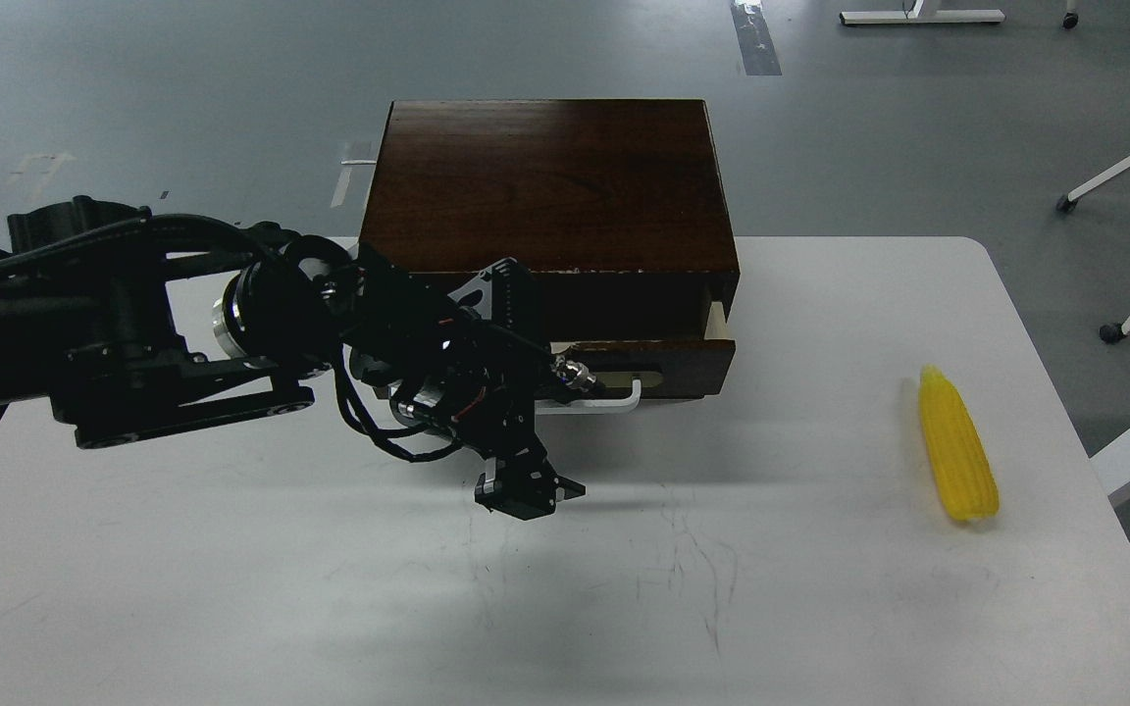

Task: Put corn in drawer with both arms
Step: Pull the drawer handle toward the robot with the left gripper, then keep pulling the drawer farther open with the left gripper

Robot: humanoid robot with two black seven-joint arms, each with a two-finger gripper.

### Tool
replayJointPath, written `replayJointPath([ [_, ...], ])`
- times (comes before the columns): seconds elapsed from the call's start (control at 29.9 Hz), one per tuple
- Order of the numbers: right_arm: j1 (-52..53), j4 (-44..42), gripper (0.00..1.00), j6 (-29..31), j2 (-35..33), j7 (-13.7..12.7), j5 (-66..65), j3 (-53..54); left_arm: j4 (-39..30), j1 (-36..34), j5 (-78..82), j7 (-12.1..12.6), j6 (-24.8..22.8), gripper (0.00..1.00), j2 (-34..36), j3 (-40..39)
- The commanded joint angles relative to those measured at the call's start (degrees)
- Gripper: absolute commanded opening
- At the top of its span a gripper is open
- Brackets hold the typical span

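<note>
OK, left arm only in view; right arm isn't in frame. Left gripper (526, 487) hangs just in front of the drawer (658, 361), below and left of the white handle (604, 397). It's small and dark here, so I can't tell whether the fingers are spread or closed.

The drawer looks pulled out only a little: pale side visible at the right corner, gap under the box (545, 181) top. My read is we're mid drawer-opening. To do it well I'd hook the handle squarely, pull straight toward me along the slide, and watch that the box doesn't drag across the table (231, 588). It needs to come out far enough to take the corn lengthwise.

Corn (957, 446) lies flat on the table, far right, tip pointing away, well apart from the gripper and right of the drawer. Probably the right arm's pick.
</note>
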Motion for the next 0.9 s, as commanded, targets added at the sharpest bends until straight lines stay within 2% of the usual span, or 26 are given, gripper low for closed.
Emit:
replayJointPath([
  [0.0, 0.01, 0.09, 1.00, 0.00, 0.09, 0.00, 0.00, 0.02, -0.16, 0.09, -0.01, 0.00, -0.03, 0.90, 0.08, 0.00],
  [0.87, -0.17, -0.96, 1.00, 0.00, 0.17, 0.00, -0.09, -0.42, 0.54, -1.14, -0.18, 0.00, -0.03, 0.92, 0.60, -0.36],
])
